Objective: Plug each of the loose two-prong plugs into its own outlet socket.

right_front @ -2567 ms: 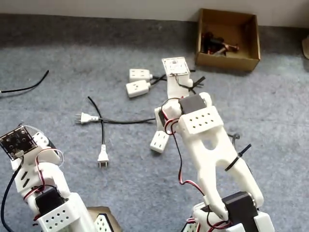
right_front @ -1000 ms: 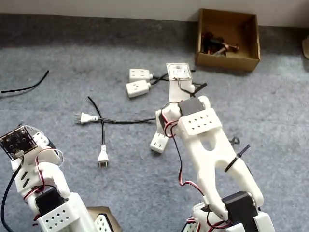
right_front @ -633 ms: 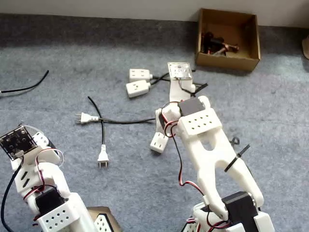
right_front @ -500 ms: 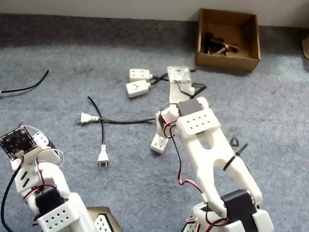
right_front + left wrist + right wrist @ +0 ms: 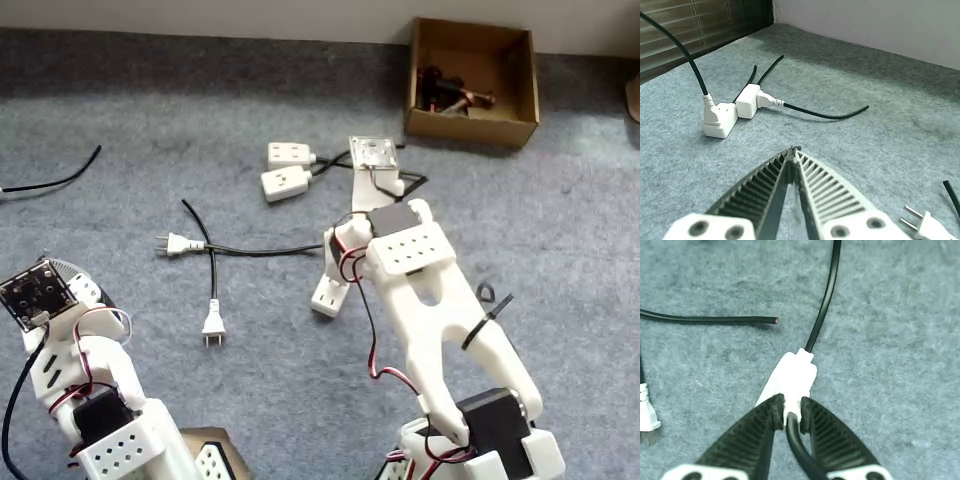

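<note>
Right pincer (image 5: 790, 401) clamped on white connector block (image 5: 791, 374), black cord (image 5: 826, 295) running off; my wrist has eased back slightly toward base. Loose plug (image 5: 213, 325) on carpet (image 5: 120, 120), well apart, unplugged: grip set, insertion pending.

Cardboard box (image 5: 465, 129), small parts inside; grey carpet (image 5: 120, 110).

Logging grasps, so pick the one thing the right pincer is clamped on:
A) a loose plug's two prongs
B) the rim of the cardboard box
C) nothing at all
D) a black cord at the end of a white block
D: in the right wrist view the right pincer is shut on the black cord, just where it meets the white block.
</note>
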Controlling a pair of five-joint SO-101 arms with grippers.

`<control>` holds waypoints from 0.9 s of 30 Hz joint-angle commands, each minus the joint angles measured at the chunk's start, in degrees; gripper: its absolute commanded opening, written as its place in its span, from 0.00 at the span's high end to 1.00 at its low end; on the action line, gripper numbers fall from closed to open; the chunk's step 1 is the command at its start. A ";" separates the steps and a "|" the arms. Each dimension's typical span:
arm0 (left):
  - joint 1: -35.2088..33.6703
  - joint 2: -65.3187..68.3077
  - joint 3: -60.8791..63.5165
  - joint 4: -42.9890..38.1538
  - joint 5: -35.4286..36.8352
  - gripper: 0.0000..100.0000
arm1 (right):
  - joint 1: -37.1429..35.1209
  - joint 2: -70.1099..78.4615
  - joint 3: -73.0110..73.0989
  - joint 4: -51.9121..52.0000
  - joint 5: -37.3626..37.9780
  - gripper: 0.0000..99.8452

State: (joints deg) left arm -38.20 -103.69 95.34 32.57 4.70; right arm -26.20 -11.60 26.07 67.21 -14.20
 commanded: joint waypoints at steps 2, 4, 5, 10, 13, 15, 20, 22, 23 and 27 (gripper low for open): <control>-0.48 -0.84 -0.66 -0.26 0.62 0.99 | -0.75 0.57 -0.04 -0.13 -0.26 0.99; -0.48 -0.84 -0.66 -0.26 0.62 0.99 | -1.45 0.57 -0.04 -0.13 0.35 0.99; -0.48 -0.84 -0.66 -0.26 0.62 0.99 | -1.71 0.57 0.13 -0.13 1.67 0.99; -0.48 -0.84 -0.66 -0.26 0.62 0.99 | -2.86 0.57 0.31 -0.04 3.08 0.99; -0.48 -0.84 -0.66 -0.26 0.62 0.99 | -3.91 0.66 0.40 -0.04 5.19 0.99; -0.48 -0.84 -0.66 -0.26 0.62 0.99 | -4.44 0.66 0.75 -0.04 5.27 0.99; -0.48 -0.84 -0.66 -0.26 0.62 0.99 | -4.44 0.66 2.24 -0.22 5.45 0.99; -0.48 -0.84 -0.66 -0.26 0.62 0.99 | -4.44 0.66 2.24 -0.22 6.95 0.99; -0.48 -0.84 -0.66 -0.26 0.62 0.99 | -4.44 0.66 2.33 -0.22 7.21 0.99; -0.48 -0.84 -0.66 -0.26 0.62 0.99 | -4.53 0.66 3.03 -0.48 7.38 0.99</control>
State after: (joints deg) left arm -38.20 -103.69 95.34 32.57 4.70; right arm -29.36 -10.99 28.00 67.21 -7.60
